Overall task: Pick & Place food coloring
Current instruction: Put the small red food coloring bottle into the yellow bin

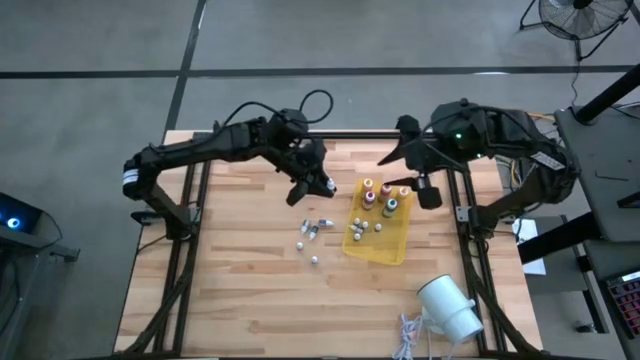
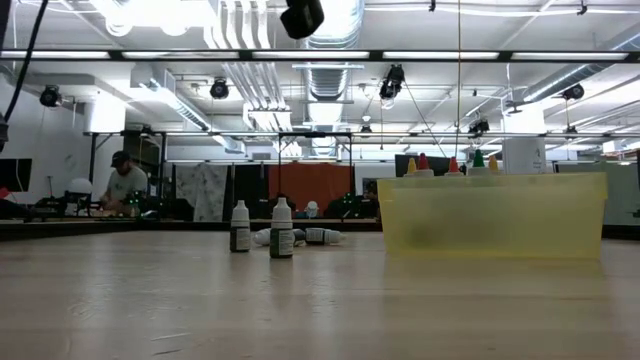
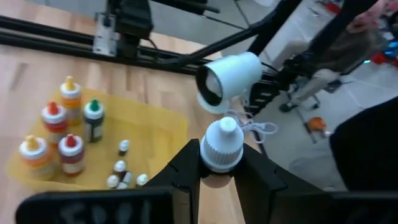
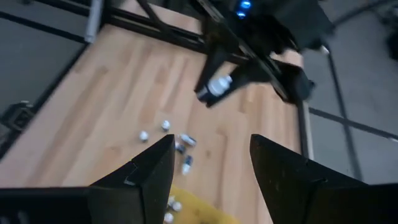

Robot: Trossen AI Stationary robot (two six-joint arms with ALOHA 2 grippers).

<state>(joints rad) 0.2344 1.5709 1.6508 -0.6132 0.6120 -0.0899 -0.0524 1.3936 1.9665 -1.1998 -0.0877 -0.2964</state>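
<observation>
Five thumb-sized food coloring bottles [image 3: 62, 127] with orange, red and green tops stand upright in the yellow tray [image 1: 397, 244], tiny whitish vials [image 3: 123, 173] beside them. More vials [image 1: 314, 232] lie scattered on the table [image 1: 250, 290]. One white-capped bottle [image 3: 221, 149] sits clamped in the left tool [image 3: 217, 177], lifted above the table.

I'm looking down on a grey concrete floor [image 1: 300, 40] crossed by dark seams, with a standing fan [image 1: 583, 20] in the far corner. At table level the room opens out: long strip lights [image 2: 300, 56] and silver ducts [image 2: 335, 30] run overhead. A rust-red curtain [image 2: 312, 185] hangs at the back, and a person in a cap [image 2: 123, 182] works at a bench.
</observation>
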